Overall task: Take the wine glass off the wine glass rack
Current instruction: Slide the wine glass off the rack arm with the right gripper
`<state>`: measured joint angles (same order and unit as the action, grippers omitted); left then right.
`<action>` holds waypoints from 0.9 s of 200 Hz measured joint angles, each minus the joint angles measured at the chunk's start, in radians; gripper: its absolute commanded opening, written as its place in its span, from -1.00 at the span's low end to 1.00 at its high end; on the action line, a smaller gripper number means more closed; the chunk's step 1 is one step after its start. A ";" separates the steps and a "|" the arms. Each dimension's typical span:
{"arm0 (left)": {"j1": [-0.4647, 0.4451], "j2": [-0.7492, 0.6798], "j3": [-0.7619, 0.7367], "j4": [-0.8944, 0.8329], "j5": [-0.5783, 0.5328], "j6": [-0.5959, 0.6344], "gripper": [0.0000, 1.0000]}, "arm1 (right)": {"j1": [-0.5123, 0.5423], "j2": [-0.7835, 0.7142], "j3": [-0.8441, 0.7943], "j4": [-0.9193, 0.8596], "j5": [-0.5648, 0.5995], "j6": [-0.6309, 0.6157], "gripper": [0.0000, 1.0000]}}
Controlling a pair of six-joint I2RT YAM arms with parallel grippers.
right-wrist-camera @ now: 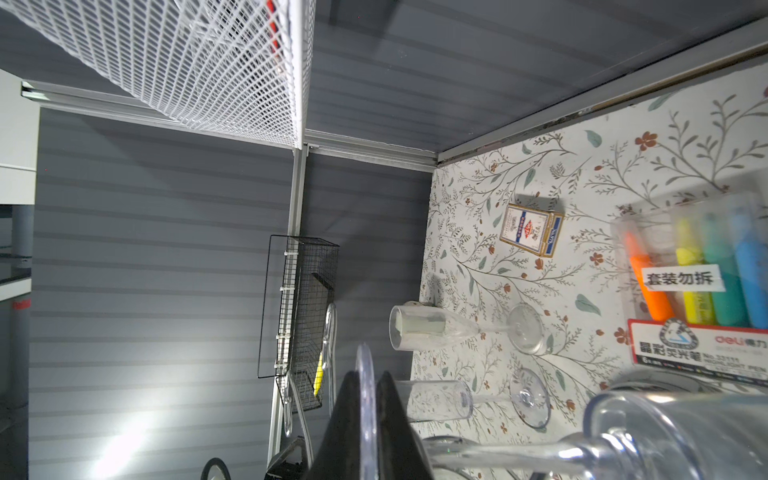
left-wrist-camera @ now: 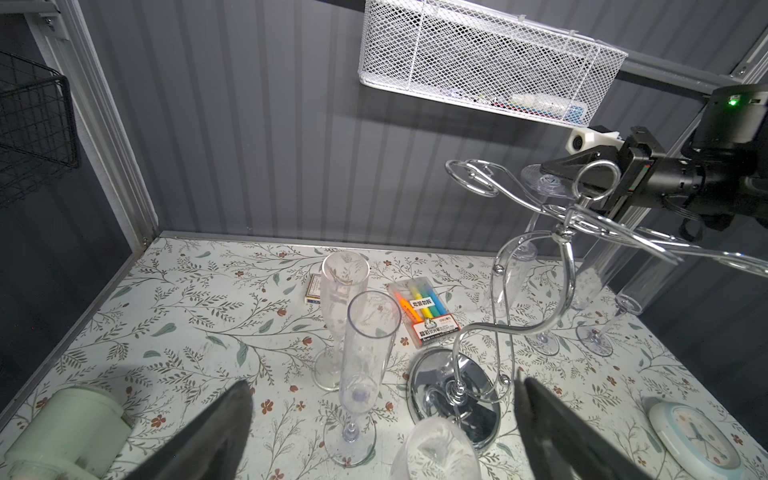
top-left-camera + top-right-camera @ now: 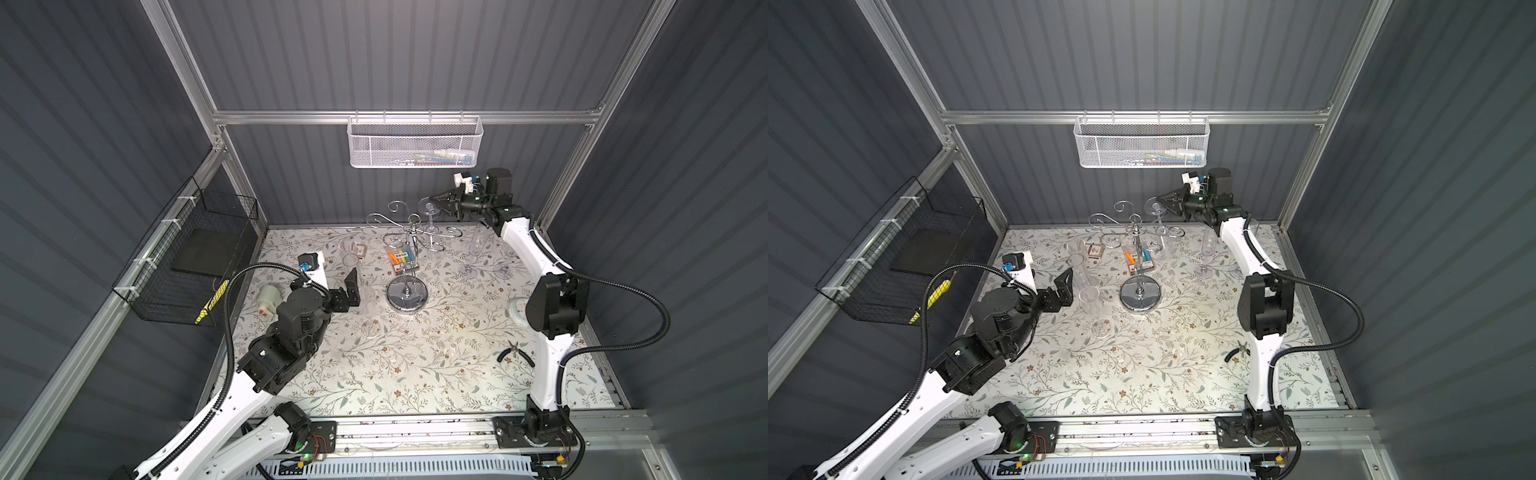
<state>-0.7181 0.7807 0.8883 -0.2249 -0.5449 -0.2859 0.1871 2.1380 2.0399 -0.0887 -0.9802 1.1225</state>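
Right wrist view: the right claw (image 1: 365, 388) is clenched on the thin clear foot (image 1: 366, 419) of the wine glass (image 1: 615, 446), one finger on each face of the disc. The stem and bowl run away from it.
Where the glass is: in both top views it hangs bowl-down from a scroll arm of the wine glass rack (image 3: 409, 245), at about 1 o'clock from the pole and high above the table (image 3: 415, 365).
Right claw's approach: in both top views it reaches in from 3 o'clock, level with the scroll arms.
Left claw (image 2: 384, 384): released and holding nothing, high at 9 o'clock of the rack's mirror base (image 3: 407, 294).
Step in hand: judged to be drawing the hung glass out of its arm. The grip looks made and the glass is not yet free.
How to do it well: slide the foot along the wires toward the arm's open end, keeping the disc level. Which way that end faces I cannot tell. Lifting straight up or twisting would probably jam the stem.
Grip caution: a smooth, thin disc may slip or pivot, so move slowly and let the bowl hang plumb.
Rack caution: the stand looks light and top-heavy, so a snagged stem could drag or tip it.
Neighbours: flutes (image 3: 477, 243) stand at 3 o'clock of the base, with others at 10 o'clock. Carry the glass clear of them before lowering it.
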 measured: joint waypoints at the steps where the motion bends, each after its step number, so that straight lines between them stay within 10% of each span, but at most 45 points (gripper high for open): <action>1: 0.000 0.000 0.000 0.000 0.000 0.000 0.99 | 0.000 -0.001 -0.003 0.006 -0.001 0.004 -1.00; 180: 0.000 0.000 0.011 0.000 0.026 -0.026 0.99 | -0.037 -0.179 -0.239 0.247 -0.019 0.191 -1.00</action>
<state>-0.7181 0.7811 0.8989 -0.2249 -0.5186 -0.3115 0.1501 1.9594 1.8011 0.1585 -0.9993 1.3136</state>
